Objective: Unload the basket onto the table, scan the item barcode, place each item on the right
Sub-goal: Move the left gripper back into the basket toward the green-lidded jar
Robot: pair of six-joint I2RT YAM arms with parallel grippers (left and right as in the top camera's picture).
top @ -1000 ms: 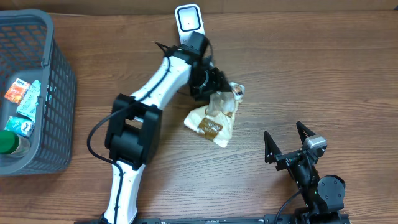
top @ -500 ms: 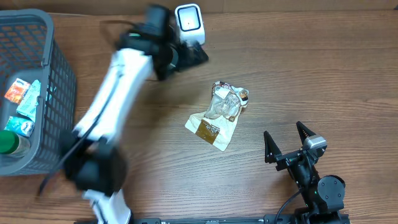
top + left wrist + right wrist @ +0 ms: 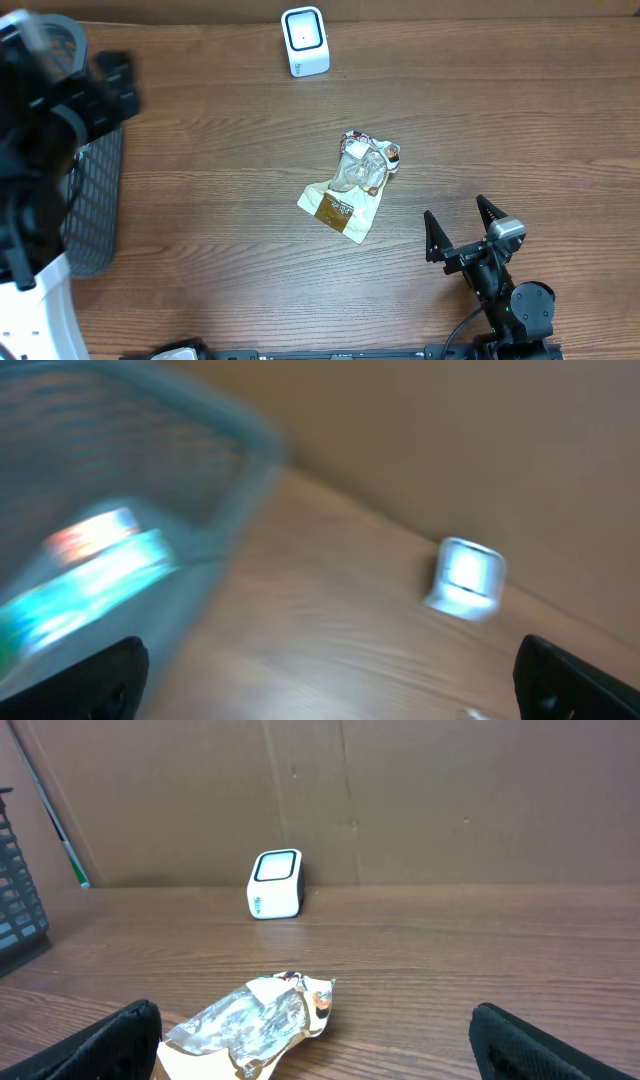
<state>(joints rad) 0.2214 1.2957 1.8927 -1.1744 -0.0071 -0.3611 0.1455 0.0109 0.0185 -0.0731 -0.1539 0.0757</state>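
Observation:
The item, a crumpled white and gold snack packet [image 3: 350, 186], lies alone on the wooden table, with its clear foil side showing in the right wrist view [image 3: 250, 1018]. The white barcode scanner [image 3: 305, 40] stands at the back edge, also visible as scanner [image 3: 274, 885] and blurred scanner [image 3: 465, 578]. My left arm [image 3: 55, 140] is a motion blur at the far left over the basket. The left gripper [image 3: 325, 690] is open and empty. My right gripper [image 3: 460, 228] rests near the front right, open and empty, facing the packet from a short distance.
A grey mesh basket [image 3: 95, 215] stands at the left edge, mostly hidden under the left arm. It shows blurred in the left wrist view [image 3: 170, 450], with colourful packets inside. A cardboard wall [image 3: 420, 800] runs behind the table.
The left gripper opened off the packet, which now lies on the table, and the arm swung fast past the scanner to the far left over the basket. The right arm has not moved.

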